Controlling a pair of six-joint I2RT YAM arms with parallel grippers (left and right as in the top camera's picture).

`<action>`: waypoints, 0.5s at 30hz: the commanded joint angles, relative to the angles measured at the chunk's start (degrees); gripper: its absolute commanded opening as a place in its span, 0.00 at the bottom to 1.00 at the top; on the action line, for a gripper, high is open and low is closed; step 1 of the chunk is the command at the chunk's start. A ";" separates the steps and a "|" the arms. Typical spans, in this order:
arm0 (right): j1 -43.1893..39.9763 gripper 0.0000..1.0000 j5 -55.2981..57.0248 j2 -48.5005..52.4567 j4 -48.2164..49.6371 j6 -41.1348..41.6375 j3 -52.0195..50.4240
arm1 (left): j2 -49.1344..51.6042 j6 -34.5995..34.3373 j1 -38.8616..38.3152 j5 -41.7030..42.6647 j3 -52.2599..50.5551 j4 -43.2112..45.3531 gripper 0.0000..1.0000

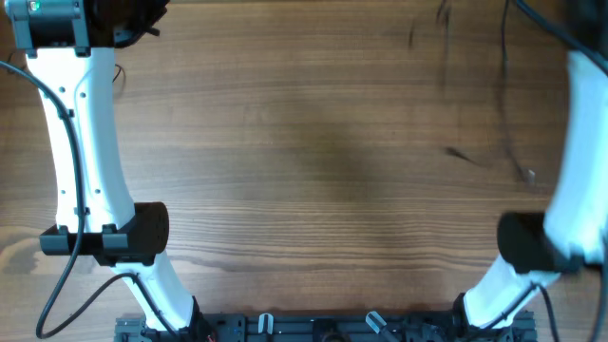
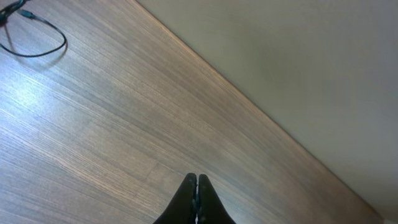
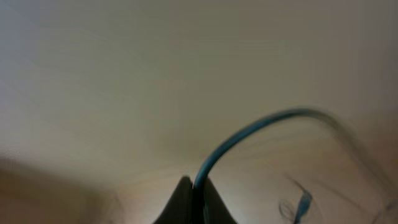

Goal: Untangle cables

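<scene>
L gripper [image 2: 196, 186]: bottom centre of left wrist view, fingers pressed together, nothing between them, hanging over bare wood table [image 2: 124, 124] near its far edge. Plain beige surface past the edge fills the upper right of that view.

R gripper [image 3: 193, 191]: bottom centre of right wrist view, fingers pinched on a blue-tinted cable [image 3: 261, 127]. It rises from the tips and arcs to the upper right, then drops at the right edge. View is v. blurry. Lower right of it shows more thin strands and a small plug end [image 3: 303, 202]; can't tell if they join the held one.

Cables [image 1: 504, 76]: overhead has them in the upper right of the frame as faint, smeared thin dark lines swinging above the table, running down toward mid right. A short dark streak lies left of them, a tiny pale end near the R arm [image 1: 579, 142]. A separate thin black loop [image 2: 64, 42] sits upper left in the left wrist view, flat on the wood, well apart from the L fingers.

L arm [image 1: 85, 142] runs up the left side of overhead frame; R arm on the right edge, blurred.
</scene>
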 commanded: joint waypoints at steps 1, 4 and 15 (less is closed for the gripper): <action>-0.09 0.04 -0.35 -5.60 8.76 4.96 9.75 | 0.55 1.09 0.00 0.04 0.42 0.13 0.04; -0.09 0.04 -3.61 -8.13 19.54 13.18 10.47 | 0.55 1.09 -0.04 1.18 0.42 0.15 0.04; 0.33 0.04 -15.45 -5.03 28.96 25.99 8.79 | 0.57 12.00 -0.28 20.28 0.42 0.59 0.04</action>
